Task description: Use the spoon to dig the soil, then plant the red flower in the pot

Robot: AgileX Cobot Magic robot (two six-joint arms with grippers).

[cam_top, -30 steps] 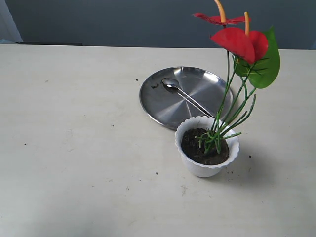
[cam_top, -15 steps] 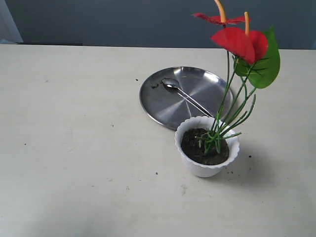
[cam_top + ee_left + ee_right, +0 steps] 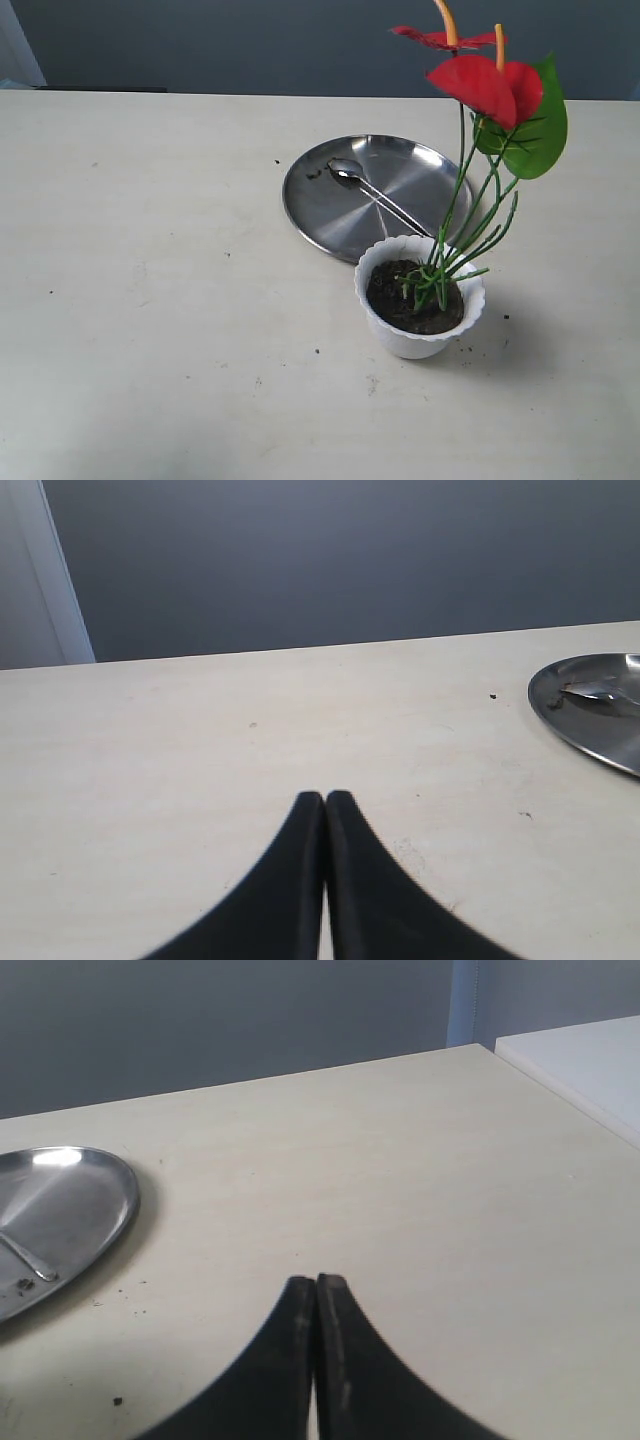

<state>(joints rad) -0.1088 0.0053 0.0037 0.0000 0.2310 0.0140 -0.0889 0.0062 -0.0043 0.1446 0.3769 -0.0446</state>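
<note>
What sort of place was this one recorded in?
Probably a lab test bench, not a garden: a pale tabletop against a plain grey wall, with a steel plate, a spoon and a red flower in a white pot set out.

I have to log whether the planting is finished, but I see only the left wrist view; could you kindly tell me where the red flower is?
Observer: The red flower stands with its stems in the soil inside the pot.
Operator: Thank you. I see only the plate's edge; how does the spoon lie?
Observer: The spoon lies on the plate, with its handle end towards the pot.
Operator: And is the right tool holding anything?
Observer: No, the right tool is shut and empty, over bare table.
</note>
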